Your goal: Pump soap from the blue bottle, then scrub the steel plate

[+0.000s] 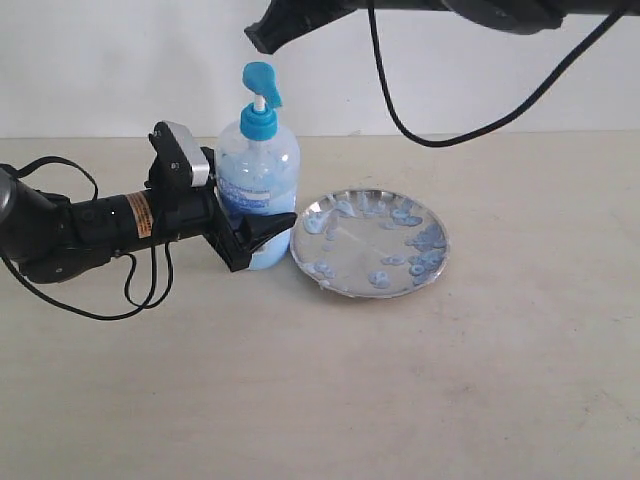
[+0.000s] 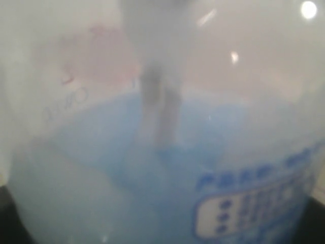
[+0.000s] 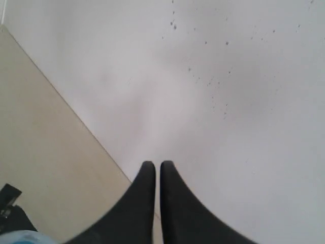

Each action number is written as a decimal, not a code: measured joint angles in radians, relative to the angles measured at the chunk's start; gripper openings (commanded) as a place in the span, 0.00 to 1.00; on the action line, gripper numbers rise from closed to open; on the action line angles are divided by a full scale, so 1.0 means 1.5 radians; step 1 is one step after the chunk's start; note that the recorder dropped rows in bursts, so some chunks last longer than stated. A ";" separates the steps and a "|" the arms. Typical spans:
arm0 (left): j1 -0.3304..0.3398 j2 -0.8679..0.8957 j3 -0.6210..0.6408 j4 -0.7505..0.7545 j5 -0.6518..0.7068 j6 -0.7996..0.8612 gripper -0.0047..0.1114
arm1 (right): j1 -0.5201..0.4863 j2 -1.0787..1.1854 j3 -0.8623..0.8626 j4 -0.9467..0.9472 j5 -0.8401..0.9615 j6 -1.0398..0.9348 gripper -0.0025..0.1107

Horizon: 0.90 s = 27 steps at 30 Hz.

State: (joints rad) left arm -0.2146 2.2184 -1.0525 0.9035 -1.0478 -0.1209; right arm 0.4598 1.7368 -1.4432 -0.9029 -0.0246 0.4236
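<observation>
Blue bottle (image 1: 258, 170) in left end effector (image 1: 260, 226); right end effector (image 1: 260, 40) above it

Clear blue bottle (image 1: 257, 185) with bright blue pump (image 1: 262, 85), shiny silver steel plate (image 1: 360, 248), pale blue soap (image 1: 430, 240) speckles

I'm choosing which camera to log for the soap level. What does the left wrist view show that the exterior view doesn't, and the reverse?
Only the left wrist view: a blurred close-up of the soap line inside the blue bottle, the dip tube and the label print. Only the exterior view: the pump top, the right gripper above it, the left gripper clamped on the bottle, and the steel plate dotted with soap blobs. Both: the bottle and the soap in it.
</observation>
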 measured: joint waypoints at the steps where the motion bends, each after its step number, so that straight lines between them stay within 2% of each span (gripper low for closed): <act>1: 0.000 0.000 0.000 0.000 0.000 0.000 0.08 | 0.006 -0.008 0.002 0.000 0.004 0.004 0.02; 7: 0.000 0.000 0.000 0.000 0.000 0.000 0.08 | 0.079 -0.055 0.049 0.000 0.025 0.005 0.02; 14: 0.000 0.000 0.000 0.000 0.000 0.001 0.08 | 0.192 -0.080 0.115 -0.001 0.207 -0.023 0.02; 22: 0.000 0.000 0.000 0.000 0.000 0.001 0.08 | 0.204 -0.080 0.139 0.000 0.290 -0.036 0.02; 27: 0.000 0.000 0.000 0.000 0.000 0.001 0.08 | 0.204 -0.080 0.139 -0.001 0.303 -0.036 0.02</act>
State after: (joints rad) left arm -0.2146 2.2184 -1.0525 0.9035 -1.0478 -0.1192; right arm 0.7658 1.6168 -1.2352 -0.9048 0.4297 0.3704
